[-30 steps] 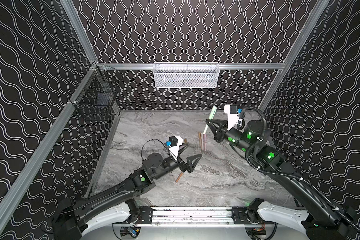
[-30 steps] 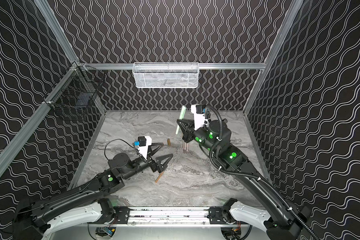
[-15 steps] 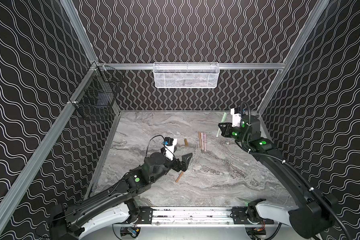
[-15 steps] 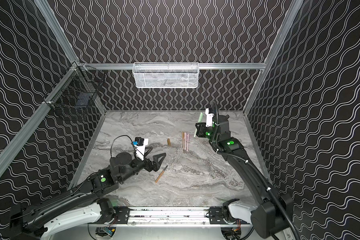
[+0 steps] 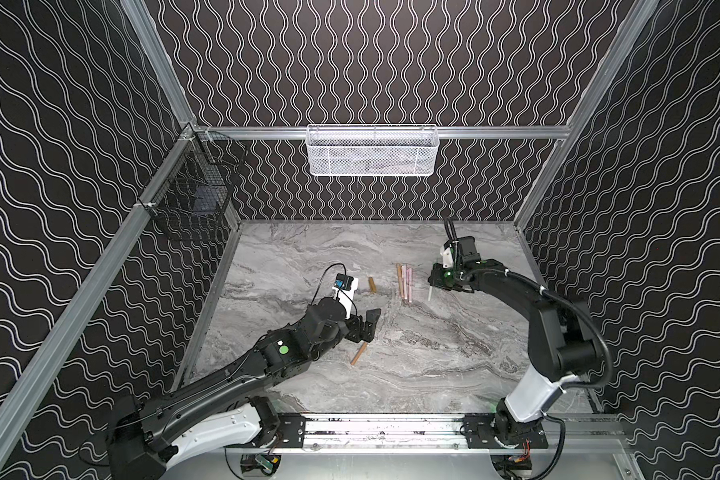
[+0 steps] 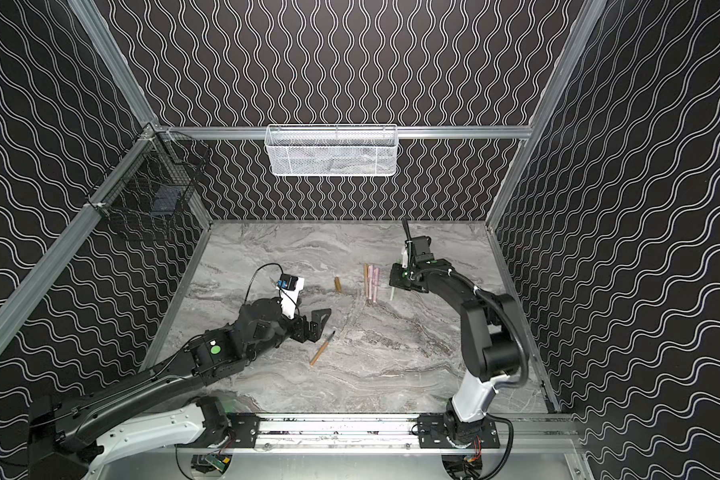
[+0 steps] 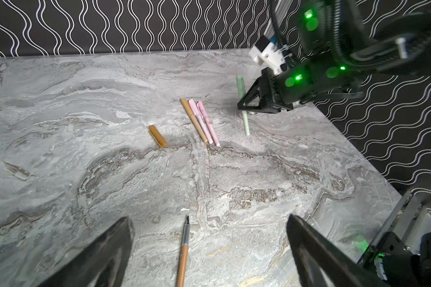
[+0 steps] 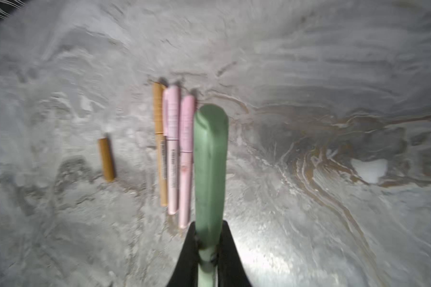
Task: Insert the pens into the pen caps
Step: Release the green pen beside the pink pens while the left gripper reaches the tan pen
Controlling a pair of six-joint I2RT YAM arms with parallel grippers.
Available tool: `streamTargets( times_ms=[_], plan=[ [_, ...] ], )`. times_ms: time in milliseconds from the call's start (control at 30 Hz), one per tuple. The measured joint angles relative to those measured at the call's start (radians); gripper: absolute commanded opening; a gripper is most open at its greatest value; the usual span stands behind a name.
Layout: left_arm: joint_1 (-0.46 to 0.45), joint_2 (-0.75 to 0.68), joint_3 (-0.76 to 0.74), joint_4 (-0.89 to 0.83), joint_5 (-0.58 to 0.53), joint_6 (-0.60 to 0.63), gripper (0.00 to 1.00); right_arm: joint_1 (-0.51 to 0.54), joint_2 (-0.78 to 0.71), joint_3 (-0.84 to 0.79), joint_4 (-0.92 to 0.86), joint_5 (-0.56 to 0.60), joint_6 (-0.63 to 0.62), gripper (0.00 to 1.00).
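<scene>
Right jaws tight on pen [image 8: 210,161], left jaws wide

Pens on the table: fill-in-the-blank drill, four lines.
The right hand is ___ on the green pen.
The left hand is ___.
The row holds ___ capped pens.
The uncapped pen lies by the ___ hand.
Missing: shut, open, three, left.

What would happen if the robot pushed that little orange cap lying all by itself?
The orange cap looks like a short round tube lying on its side, so it would probably roll across the smooth table. It is small, so it is likely light, and it looks stiff rather than bendy.
</scene>
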Motion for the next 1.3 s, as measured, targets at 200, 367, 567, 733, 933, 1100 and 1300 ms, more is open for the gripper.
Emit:
streamTargets(
  times_ms=[200,367,567,733,933,1100,1300],
  plan=[
    [0.000,-0.013,0.000,-0.031,0.000,0.000,0.99,-0.017,0.111,0.044,-0.018,-0.001,0.000,0.09],
    [0.000,-0.017,0.013,-0.056,0.000,0.001,0.99,-0.021,0.179,0.072,-0.034,-0.018,-0.003,0.10],
    [0.000,-0.029,0.010,-0.068,0.000,0.001,0.99,-0.030,0.198,0.077,-0.026,-0.040,-0.003,0.14],
    [0.000,-0.023,0.013,-0.072,0.001,0.001,0.99,-0.037,0.204,0.074,-0.016,-0.062,-0.003,0.16],
    [0.000,-0.011,0.018,-0.078,0.012,0.001,0.99,-0.045,0.218,0.081,0.011,-0.095,-0.003,0.19],
    [0.000,-0.010,0.018,-0.095,0.016,0.001,0.99,-0.050,0.231,0.090,0.026,-0.127,-0.003,0.24],
    [0.000,0.005,0.030,-0.135,0.019,0.001,0.99,-0.049,0.224,0.078,0.054,-0.155,0.002,0.30]
  ],
)
